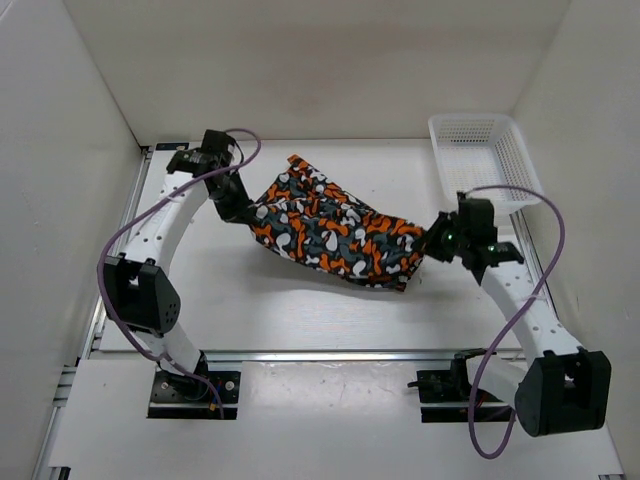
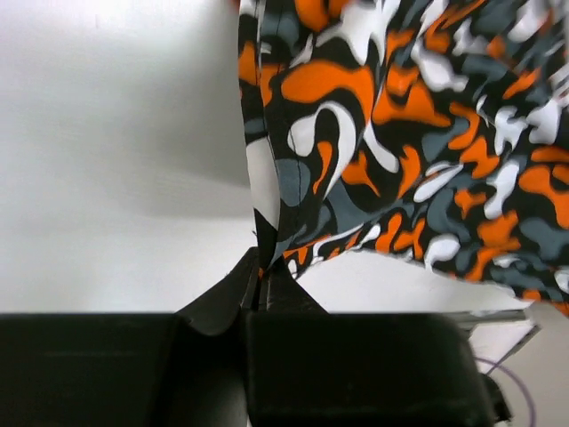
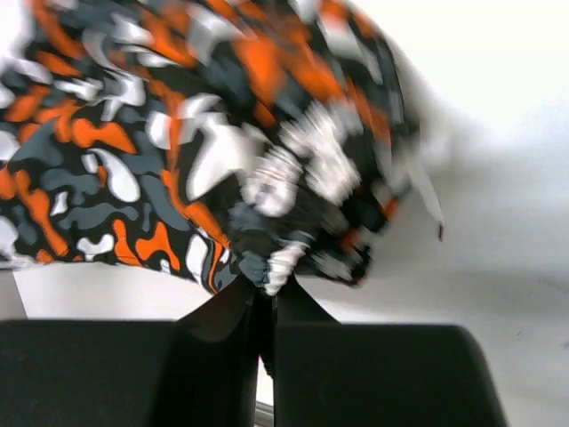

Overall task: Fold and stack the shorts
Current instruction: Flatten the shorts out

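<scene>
Holding the shorts (image 1: 335,232) stretched between both arms over the middle of the white table (image 1: 300,310).
The left gripper (image 1: 248,212) has its jaws pinched tight on the fabric's left edge, and the right gripper (image 1: 432,243) is clamped on a bunched, gathered bit at the opposite end, as each wrist view shows. The cloth runs slantwise from far left to near right. A white mesh basket (image 1: 480,160) stands in the far right corner, apart from the shorts.

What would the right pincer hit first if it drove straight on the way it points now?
The shorts themselves: the right pincer is shut on their bunched edge, and the fabric spreads directly ahead of it. What lies past the cloth is hidden in the wrist view, so depth beyond is unclear.
</scene>
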Available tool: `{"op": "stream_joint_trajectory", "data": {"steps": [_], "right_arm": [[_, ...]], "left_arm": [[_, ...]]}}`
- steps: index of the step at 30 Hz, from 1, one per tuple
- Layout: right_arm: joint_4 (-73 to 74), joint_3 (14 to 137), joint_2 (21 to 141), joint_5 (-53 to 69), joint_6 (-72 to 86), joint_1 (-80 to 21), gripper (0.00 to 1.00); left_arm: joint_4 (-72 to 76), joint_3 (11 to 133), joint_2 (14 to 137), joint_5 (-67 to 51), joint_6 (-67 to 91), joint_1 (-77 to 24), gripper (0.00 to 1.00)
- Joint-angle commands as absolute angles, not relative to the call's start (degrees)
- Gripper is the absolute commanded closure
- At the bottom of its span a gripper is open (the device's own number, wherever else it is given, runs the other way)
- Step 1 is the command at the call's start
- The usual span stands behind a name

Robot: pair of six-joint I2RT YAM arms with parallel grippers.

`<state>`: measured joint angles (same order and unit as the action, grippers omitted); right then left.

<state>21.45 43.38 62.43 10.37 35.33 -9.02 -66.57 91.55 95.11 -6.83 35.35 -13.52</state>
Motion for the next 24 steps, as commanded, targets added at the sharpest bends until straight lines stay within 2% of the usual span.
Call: {"op": "stream_joint_trajectory", "data": {"steps": [1,5,11,15,18,24], "right_arm": [[29.95,58.56,63.80,8.61,28.75,-8.79,0.99],[40.31,73.19,67.32,10.01,24.09,-8.79,1.00],[48.07,90.14,66.01,18.00,18.29,-8.79,1.00],[54.48,97.54,64.08,27.76,15.56,-8.79,1.00],[55.81,98.09,59.25,33.46,15.56,-8.79,1.00],[56.86,102.03,49.14,37.71,18.10,-9.32,1.00]], "left_arm": [[-69.50,101.66,94.83,-5.97,34.02,-10.21,0.90],[-72.94,117.81,95.36,-7.46,34.01,-7.48,0.90],[-71.64,125.86,87.55,-8.61,37.70,-5.45,0.90],[-67.59,127.18,79.64,-8.61,39.20,-2.73,0.90],[-67.06,131.47,74.72,-5.90,40.25,-2.20,0.90],[-66.53,139.82,66.72,-0.36,40.25,-2.20,0.90]]}}
